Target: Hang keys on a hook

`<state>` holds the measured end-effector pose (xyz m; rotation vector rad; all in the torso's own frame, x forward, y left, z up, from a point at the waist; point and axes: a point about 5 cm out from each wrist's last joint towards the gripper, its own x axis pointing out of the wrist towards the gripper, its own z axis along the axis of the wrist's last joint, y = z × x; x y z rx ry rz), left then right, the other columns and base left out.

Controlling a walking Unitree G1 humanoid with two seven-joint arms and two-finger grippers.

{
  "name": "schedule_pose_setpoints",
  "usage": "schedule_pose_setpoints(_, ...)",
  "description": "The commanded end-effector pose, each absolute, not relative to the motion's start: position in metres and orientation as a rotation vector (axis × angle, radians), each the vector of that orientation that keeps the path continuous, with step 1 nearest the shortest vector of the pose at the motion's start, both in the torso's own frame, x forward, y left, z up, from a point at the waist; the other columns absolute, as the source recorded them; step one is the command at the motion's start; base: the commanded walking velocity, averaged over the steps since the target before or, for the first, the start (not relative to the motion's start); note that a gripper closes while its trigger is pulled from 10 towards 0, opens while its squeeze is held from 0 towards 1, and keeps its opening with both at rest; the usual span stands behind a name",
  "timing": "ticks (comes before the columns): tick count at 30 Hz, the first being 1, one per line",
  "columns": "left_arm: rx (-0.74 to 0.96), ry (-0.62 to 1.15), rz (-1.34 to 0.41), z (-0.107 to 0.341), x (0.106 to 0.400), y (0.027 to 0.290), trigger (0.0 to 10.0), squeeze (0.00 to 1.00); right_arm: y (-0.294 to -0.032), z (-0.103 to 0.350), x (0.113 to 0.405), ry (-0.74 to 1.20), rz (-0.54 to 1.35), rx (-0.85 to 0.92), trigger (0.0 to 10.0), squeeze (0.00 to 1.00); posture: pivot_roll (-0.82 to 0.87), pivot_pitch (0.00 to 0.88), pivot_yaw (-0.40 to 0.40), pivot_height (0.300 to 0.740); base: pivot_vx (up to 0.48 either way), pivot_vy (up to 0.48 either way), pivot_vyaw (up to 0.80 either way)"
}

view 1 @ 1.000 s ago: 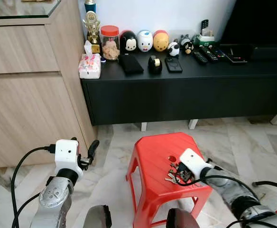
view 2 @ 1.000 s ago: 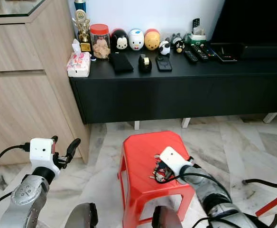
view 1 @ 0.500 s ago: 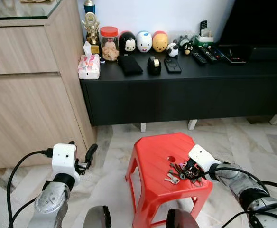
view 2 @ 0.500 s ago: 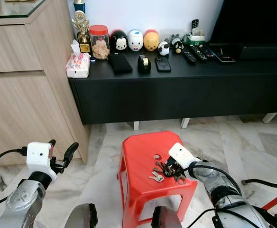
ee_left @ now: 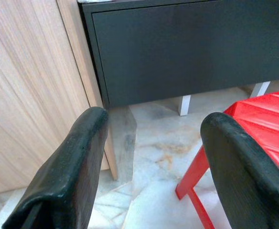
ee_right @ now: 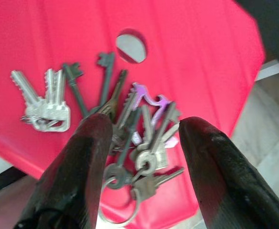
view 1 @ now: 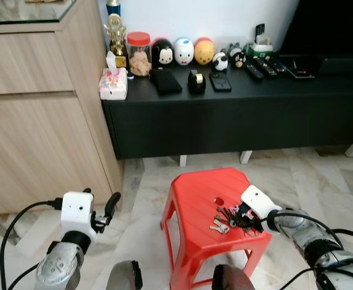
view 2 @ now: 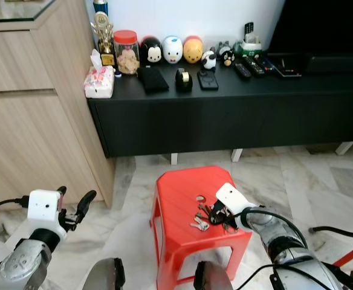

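A bunch of keys [view 1: 222, 221] lies spread on the top of a red plastic stool [view 1: 196, 199], beside its round hole. My right gripper [view 1: 239, 217] is low over the right part of the bunch. In the right wrist view its two black fingers [ee_right: 89, 157] stand open on either side of the key rings and a purple key [ee_right: 146, 99], while three silver keys [ee_right: 46, 107] lie off to one side. My left gripper [view 1: 108, 206] hangs open, holding nothing, left of the stool well above the floor.
A black low cabinet [view 1: 237, 115] stands behind the stool and carries a jar, toy figures, a tissue pack and remotes. A wooden cupboard [view 1: 37, 109] is at the left. The floor is marble tile [view 1: 146, 181].
My right gripper has drawn back from on top of the keys to the bunch's right side, leaving them spread on the stool. My left arm has drawn back a little.
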<state>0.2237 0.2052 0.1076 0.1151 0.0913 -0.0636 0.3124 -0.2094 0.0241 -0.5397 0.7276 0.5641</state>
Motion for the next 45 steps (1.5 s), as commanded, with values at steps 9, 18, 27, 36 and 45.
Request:
schedule_pose_setpoints(9,0.124,0.105,-0.071,0.112,0.216,0.204,10.0,0.00,-0.203,0.018,0.308,0.770,0.609,-0.483,10.0,0.00,0.10,0.117,-0.063,0.602,0.000,0.000,0.00)
schedule_pose_setpoints(18,0.124,0.116,-0.068,0.113,0.211,0.204,10.0,0.00,-0.207,0.011,0.301,0.808,0.585,-0.479,10.0,0.00,0.11,0.128,-0.064,0.602,0.000,0.000,0.00)
schedule_pose_setpoints(27,0.132,0.123,-0.062,0.115,0.207,0.206,10.0,0.00,-0.207,0.006,0.297,0.831,0.576,-0.445,10.0,0.00,0.12,0.141,-0.060,0.602,0.000,0.000,0.00)
schedule_pose_setpoints(36,0.132,0.126,-0.065,0.117,0.209,0.205,10.0,0.00,-0.197,0.016,0.306,0.753,0.615,-0.382,10.0,0.00,0.12,0.138,-0.056,0.602,0.000,0.000,0.00)
schedule_pose_setpoints(45,0.129,0.119,-0.073,0.118,0.212,0.205,10.0,0.00,-0.198,0.040,0.324,0.636,0.595,-0.342,10.0,0.00,0.11,0.131,-0.054,0.602,0.000,0.000,0.00)
